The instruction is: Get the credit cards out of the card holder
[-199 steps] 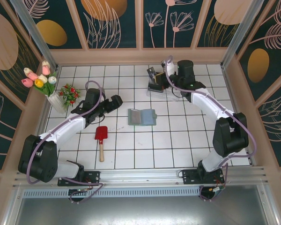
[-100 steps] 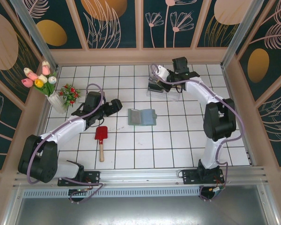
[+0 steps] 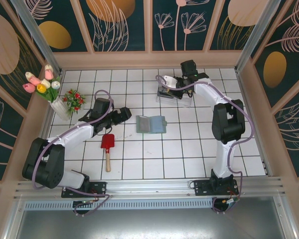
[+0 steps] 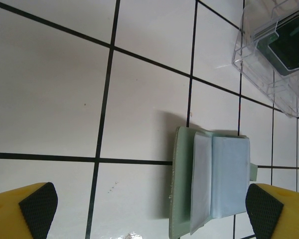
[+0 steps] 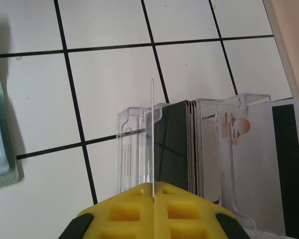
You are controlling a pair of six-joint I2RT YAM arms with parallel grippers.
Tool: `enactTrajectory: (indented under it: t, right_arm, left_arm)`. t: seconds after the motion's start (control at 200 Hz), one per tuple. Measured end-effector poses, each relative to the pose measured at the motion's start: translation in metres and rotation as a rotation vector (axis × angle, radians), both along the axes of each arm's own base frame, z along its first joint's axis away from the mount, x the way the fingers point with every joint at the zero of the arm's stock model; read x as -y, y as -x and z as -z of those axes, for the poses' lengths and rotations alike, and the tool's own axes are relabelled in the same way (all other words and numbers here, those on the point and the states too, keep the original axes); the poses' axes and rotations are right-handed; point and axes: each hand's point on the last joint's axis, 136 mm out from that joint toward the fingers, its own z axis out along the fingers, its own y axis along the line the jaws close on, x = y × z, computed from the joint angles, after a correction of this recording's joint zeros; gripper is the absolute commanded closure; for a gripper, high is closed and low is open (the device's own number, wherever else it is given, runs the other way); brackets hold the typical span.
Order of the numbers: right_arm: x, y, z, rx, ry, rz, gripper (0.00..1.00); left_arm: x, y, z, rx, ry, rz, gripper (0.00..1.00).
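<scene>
The open grey-green fold-over card holder (image 4: 212,184), lower right in the left wrist view, looks light, floppy and slide-prone; pin its outer flap. The left end effector (image 4: 150,213) gapes wide; the right end effector (image 5: 153,199) is pinched closed.

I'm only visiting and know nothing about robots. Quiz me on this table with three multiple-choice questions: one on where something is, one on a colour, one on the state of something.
1. Where does the red shovel lie?
A) in the clear box
B) on the tiles beside the left arm
C) in the vase

2. What colour is the inside of the open card holder?
A) red
B) yellow
C) pale blue-grey

3. How do the left gripper fingers stand?
A) clamped on a card
B) spread wide, holding nothing
C) clamped on the shovel

Answers:
1. B, the top view shows it on a tile by that arm.
2. C, the left wrist view shows that colour.
3. B, its pads sit at opposite edges of that view.
</scene>
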Motion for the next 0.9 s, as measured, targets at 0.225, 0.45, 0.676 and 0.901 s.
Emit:
enactTrajectory:
  t: [0.225,0.45,0.676,0.901]
  right_arm:
    - [0.002,-0.007,0.016,-0.004,0.042,-0.010,1.00]
    - [0.005,-0.012,0.024,0.003,0.073,-0.012,1.00]
    - [0.004,-0.017,0.024,0.011,0.073,-0.013,1.00]
    - [0.002,-0.020,0.029,0.001,0.074,-0.016,1.00]
  left_arm:
    - [0.000,0.000,0.001,-0.003,0.000,0.001,0.01]
    - [0.000,0.000,0.002,-0.003,-0.003,-0.001,0.01]
    - [0.000,0.000,0.002,-0.003,-0.003,-0.001,0.02]
    - [0.000,0.000,0.002,-0.003,-0.003,-0.001,0.02]
